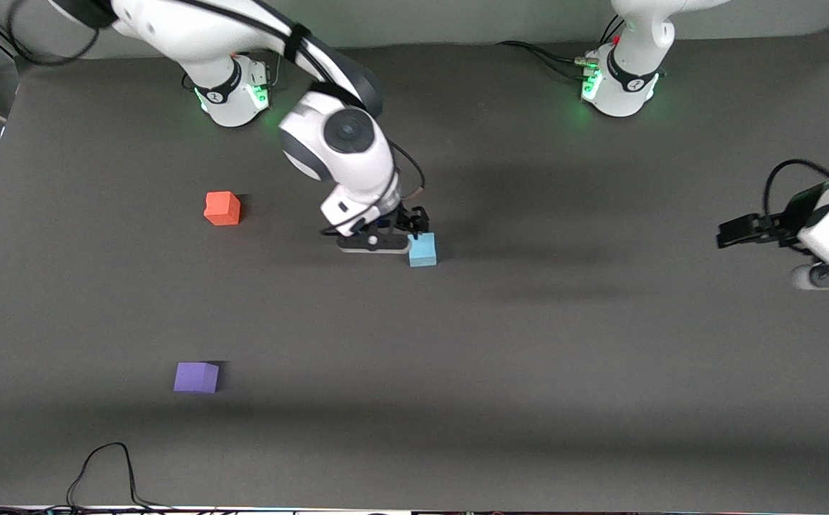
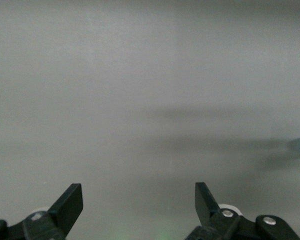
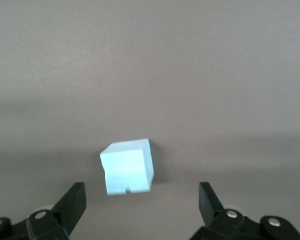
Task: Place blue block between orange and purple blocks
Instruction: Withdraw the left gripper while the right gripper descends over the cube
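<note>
Front view: the blue block point(image 1: 423, 250) sits mid-table, well apart from the orange block point(image 1: 222, 208) and from the purple block point(image 1: 196, 377), which lies nearer the camera. The right gripper point(image 1: 403, 227) hangs over the blue block's edge; the left gripper point(image 1: 732, 232) waits over the left arm's end of the table.

Left wrist view: its fingers point(image 2: 69, 204) are spread, with a sliver of blue at the frame's edge.

Right wrist view: the fingers point(image 3: 72, 205) are spread wide and empty. The block point(image 3: 127, 166) lies slightly ahead, closer to one finger, probably not yet between them. The right arm is plainly nearer.
</note>
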You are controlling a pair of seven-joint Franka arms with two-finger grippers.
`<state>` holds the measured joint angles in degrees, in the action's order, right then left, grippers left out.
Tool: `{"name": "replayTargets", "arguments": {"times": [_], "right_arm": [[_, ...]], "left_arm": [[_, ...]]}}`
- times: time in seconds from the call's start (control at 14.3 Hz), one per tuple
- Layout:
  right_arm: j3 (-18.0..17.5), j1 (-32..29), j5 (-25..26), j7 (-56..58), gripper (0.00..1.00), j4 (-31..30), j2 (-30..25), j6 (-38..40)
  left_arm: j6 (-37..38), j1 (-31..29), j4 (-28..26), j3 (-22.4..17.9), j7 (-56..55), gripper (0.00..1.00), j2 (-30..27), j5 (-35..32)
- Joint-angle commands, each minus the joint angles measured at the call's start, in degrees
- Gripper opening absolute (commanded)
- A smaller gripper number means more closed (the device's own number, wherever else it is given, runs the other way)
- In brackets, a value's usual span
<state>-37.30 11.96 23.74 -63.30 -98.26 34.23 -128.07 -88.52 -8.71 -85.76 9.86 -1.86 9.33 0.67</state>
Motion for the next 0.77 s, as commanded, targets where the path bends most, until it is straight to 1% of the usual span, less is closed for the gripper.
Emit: {"name": "replayTargets", "arguments": {"times": [0.0, 0.21, 0.49, 0.56, 0.7], "right_arm": [[-1.11, 0.78, 8.49, -8.21, 1.00, 1.93, 7.76, -5.15], [-1.28, 1.74, 13.78, -11.75, 1.00, 1.93, 12.16, -8.07], [-1.28, 2.45, 14.58, -11.75, 1.00, 2.02, 14.19, -10.09], [-1.28, 2.45, 14.67, -11.75, 0.97, 2.02, 14.20, -10.18], [-1.20, 2.45, 17.56, -11.58, 0.53, 1.84, 14.20, -10.10]], "left_arm": [[-0.07, -0.61, -1.87, 0.42, 1.25, 1.00, -2.12, -0.84], [-0.25, -0.61, -1.87, 0.07, 1.16, 1.00, -2.29, -1.46], [-0.95, -0.44, -1.87, -0.02, 0.45, 1.00, -2.47, -1.81], [-0.77, 0.61, -1.87, -1.67, 0.72, 1.00, -2.82, -1.90], [-0.68, 7.18, -1.96, -8.43, 1.07, 1.00, -3.61, -1.81]]}}
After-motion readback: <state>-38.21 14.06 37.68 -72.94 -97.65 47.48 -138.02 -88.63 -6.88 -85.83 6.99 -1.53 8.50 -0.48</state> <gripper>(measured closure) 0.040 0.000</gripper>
